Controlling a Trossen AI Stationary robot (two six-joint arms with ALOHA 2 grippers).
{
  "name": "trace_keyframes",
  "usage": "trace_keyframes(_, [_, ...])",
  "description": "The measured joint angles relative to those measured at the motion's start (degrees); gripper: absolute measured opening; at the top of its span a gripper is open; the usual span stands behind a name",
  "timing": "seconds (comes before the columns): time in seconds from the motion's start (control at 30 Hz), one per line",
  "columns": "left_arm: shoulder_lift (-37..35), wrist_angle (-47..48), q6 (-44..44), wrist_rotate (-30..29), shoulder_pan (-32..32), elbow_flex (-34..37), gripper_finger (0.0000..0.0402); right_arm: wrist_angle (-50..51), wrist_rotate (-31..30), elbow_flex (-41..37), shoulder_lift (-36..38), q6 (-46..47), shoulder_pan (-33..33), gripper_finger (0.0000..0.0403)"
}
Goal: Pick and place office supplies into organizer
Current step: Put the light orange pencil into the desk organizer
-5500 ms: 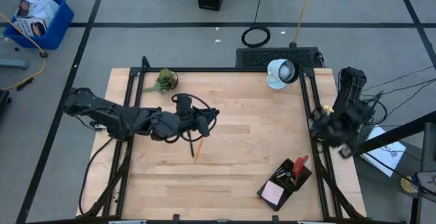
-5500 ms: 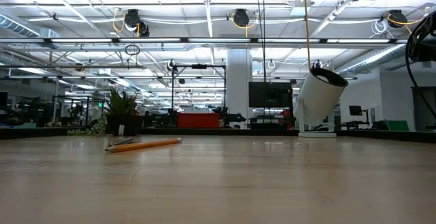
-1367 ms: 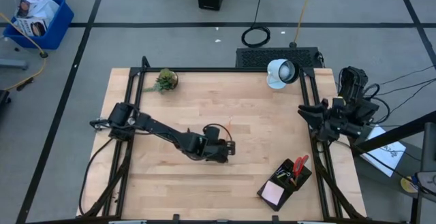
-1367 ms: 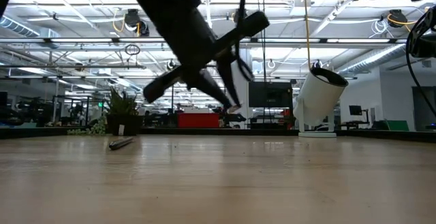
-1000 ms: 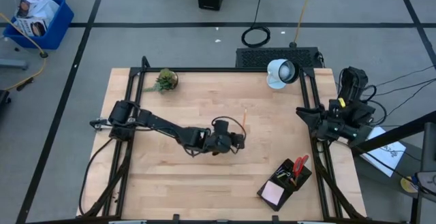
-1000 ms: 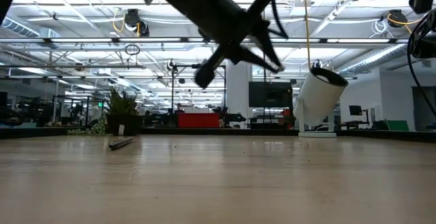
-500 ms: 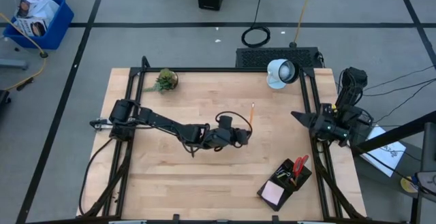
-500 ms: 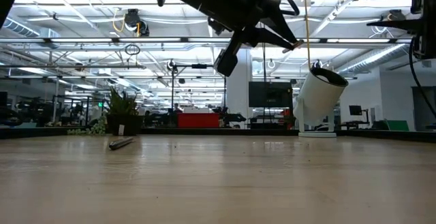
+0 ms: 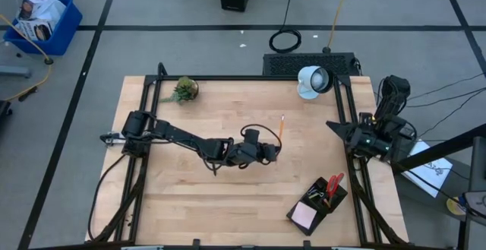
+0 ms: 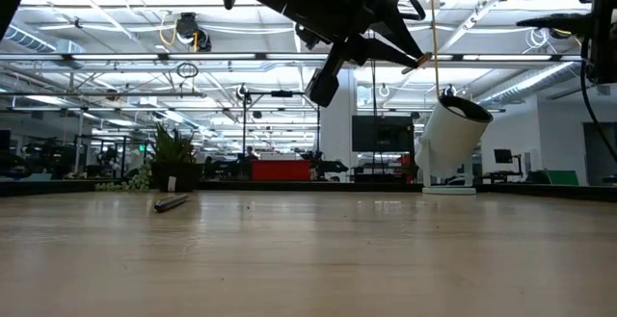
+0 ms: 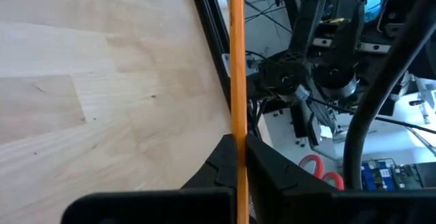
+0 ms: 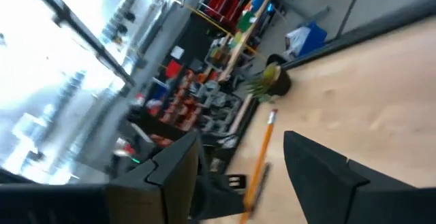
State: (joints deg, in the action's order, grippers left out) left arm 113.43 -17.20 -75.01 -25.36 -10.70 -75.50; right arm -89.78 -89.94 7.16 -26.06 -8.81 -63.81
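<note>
My left gripper (image 9: 270,151) hangs over the table's middle, shut on an orange-yellow pencil (image 9: 281,131). The pencil's eraser end (image 10: 420,62) points toward the far right. High in the low view, the gripper (image 10: 371,28) is well above the wood. My right gripper (image 12: 242,141) stands open at the table's right edge (image 9: 340,137), holding nothing and facing the pencil (image 12: 261,150). The black organizer (image 9: 320,202) sits at the near right with red-handled scissors (image 9: 334,181) and a pink sticky-note pad (image 9: 305,216) in it. A dark pen (image 10: 172,201) lies on the table. My left gripper pinches the pencil's shaft (image 11: 236,125) between its two fingers (image 11: 219,161). The pencil lies across the fingers and sticks out sideways from them, its eraser end free. Its other end is hidden behind the fingers. The pencil is lifted clear of the table, close to level.
A small potted plant (image 9: 183,90) stands at the far left corner and a round white lamp (image 9: 313,80) at the far right. Black frame rails (image 9: 351,121) run along the table's sides. Bare wood (image 9: 250,212) lies between my left gripper and the near edge.
My left gripper has come down and gone toward the table's right edge with the pencil. It has tipped up, so the pencil's eraser end now reaches farther toward the far right. My right gripper has come down at the right edge and rolled.
</note>
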Motion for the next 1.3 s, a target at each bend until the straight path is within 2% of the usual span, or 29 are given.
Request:
trace_keyframes(0.1, [0.0, -0.6, 0.2, 0.0, 0.1, 0.0, 0.0015, 0.0, 0.6, 0.3, 1.0, 4.3, 0.6, 0.0208])
trace_keyframes(0.23, [0.0, -1.0, 0.5, -0.2, 0.1, 0.0, 0.0005, 0.2, 4.0, 1.9, 0.9, 2.6, 0.4, 0.0209])
trace_keyframes(0.4, [0.0, -1.2, 0.9, -0.1, 0.1, 0.0, 0.0016, 7.3, 5.5, 13.0, 0.9, -11.6, 0.1, 0.0200])
trace_keyframes(0.5, [0.0, -1.2, 0.8, -0.1, 0.1, 0.0, 0.0008, 11.2, 0.8, 19.7, 0.9, -19.6, -0.1, 0.0200])
trace_keyframes(0.63, [0.0, -1.2, 0.8, -0.1, 0.1, 0.0, 0.0008, 11.0, 0.0, 26.3, 1.2, -32.2, -1.9, 0.0205])
trace_keyframes(0.73, [0.0, -1.4, 0.5, 0.1, 0.1, 0.0, 0.0016, 10.7, 0.0, 30.0, 1.6, -37.3, -3.3, 0.0207])
trace_keyframes(0.87, [0.0, -1.6, 0.4, 0.1, 0.2, 0.0, 0.0006, 10.9, 0.2, 32.2, 1.5, -39.4, -6.2, 0.0203])
trace_keyframes(0.93, [0.0, -2.1, 0.4, 0.1, 0.2, 0.0, 0.0005, 10.7, 2.6, 34.1, 1.5, -41.5, -7.5, 0.0200])
trace_keyframes(1.07, [0.0, -2.5, 0.4, 0.1, 0.2, 0.0, 0.0016, 9.7, 7.6, 42.5, 2.5, -53.0, -8.2, 0.0199])
trace_keyframes(1.17, [0.0, -2.6, 0.3, 0.1, 0.2, 0.0, 0.0013, 14.2, 8.0, 47.7, 3.8, -53.1, -8.6, 0.0202])
trace_keyframes(1.23, [0.0, -2.7, 0.3, 0.1, 0.2, 0.0, 0.0006, 16.6, 12.2, 49.4, 3.9, -51.7, -10.2, 0.0203])
trace_keyframes(1.3, [0.0, -2.8, 0.4, 0.1, 0.2, 0.0, 0.0005, 19.8, 20.0, 50.9, 3.8, -50.5, -13.0, 0.0204])
